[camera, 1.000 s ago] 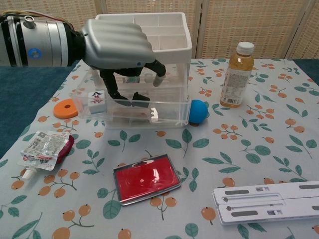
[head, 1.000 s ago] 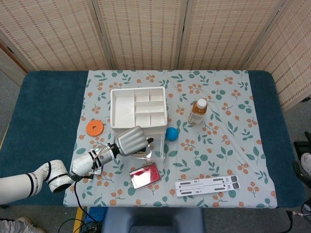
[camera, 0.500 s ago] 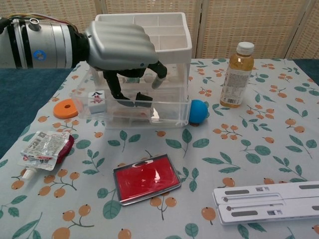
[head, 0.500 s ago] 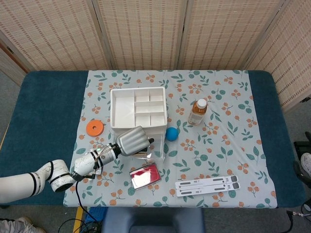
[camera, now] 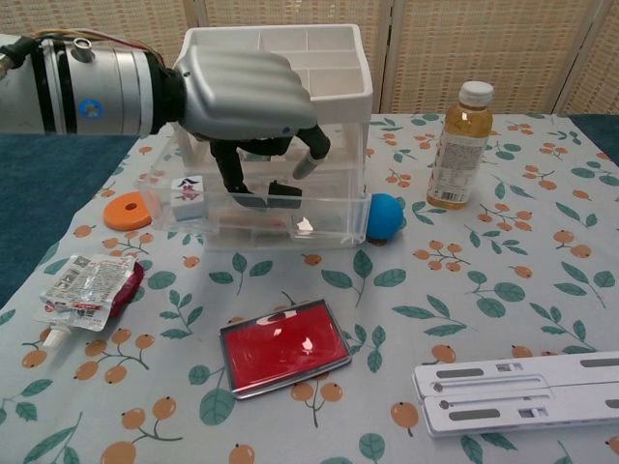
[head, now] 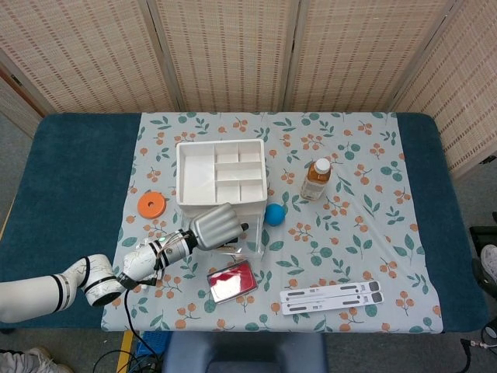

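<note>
One hand only is showing in the head view. The left hand [head: 213,228] is lying low and left of centre, over the clear drawer [head: 256,245] that is standing pulled out from under the white organizer [head: 181,175]. The right hand is not appearing in either view. An orange disc [head: 151,204] is lying left of the organizer, a blue ball [head: 274,214] is touching its right corner, and a bottle [head: 316,179] is standing further right. A red case [head: 231,283] and a white folding stand [head: 332,296] are lying along the lower edge.

In the chest view the left hand [camera: 247,92] is filling the upper left. Its fingers [camera: 314,145] are curling down, spread apart, into the drawer [camera: 329,227]. Whether they are pinching anything I cannot tell. A small tile [camera: 189,191] is sitting at the drawer's left end, apart from the fingertips. A crumpled pouch [camera: 87,287] is lying at the lower left.

Judging from this, the drawer is already open and the hand is already inside it. Nothing is visibly being lifted out, and the tile is looking untouched.

Against a second ago, the hand is sitting further right in the chest view, with its fingertips nearer the drawer's right end. Everything else on the cloth is lying where it was.
</note>
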Controlling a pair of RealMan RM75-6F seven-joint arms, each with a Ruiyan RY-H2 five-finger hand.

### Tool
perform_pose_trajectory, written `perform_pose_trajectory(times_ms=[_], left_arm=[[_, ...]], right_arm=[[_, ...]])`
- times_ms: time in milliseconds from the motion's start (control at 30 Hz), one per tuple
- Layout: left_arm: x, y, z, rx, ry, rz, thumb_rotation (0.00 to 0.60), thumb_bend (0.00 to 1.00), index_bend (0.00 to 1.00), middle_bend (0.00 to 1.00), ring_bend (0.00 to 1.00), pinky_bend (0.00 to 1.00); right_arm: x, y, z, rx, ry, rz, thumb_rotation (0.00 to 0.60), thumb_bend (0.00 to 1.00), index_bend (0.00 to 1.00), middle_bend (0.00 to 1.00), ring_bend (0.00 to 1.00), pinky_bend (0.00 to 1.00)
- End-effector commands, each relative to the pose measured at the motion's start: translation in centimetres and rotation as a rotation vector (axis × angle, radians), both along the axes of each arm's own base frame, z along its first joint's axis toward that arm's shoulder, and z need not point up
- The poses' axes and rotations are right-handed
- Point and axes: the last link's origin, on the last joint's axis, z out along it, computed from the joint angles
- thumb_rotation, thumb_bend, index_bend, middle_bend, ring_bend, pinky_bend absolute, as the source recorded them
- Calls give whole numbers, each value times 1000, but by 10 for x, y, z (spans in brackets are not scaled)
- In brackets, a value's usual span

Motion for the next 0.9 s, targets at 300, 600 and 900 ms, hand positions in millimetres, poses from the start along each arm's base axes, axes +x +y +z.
perform_pose_trajectory(times_ms=[300, 600, 900], left_arm=[[2, 2, -3, -18, -5, 28, 600, 262, 501, 925, 1000, 1000], [2, 3, -7, -35, -9, 45, 600, 298, 500, 925, 1000, 1000], [4, 5, -5, -22, -20, 40, 600, 321, 531, 925, 1000, 1000]], right_arm=[[-1, 0, 0, -1, -3, -1, 600, 376, 33, 145, 81, 107], [-1, 0, 0, -4, -3, -1, 600, 376, 33, 148, 86, 107], [-2, 1, 1, -8, -2, -2, 600, 376, 33, 152, 88, 107]])
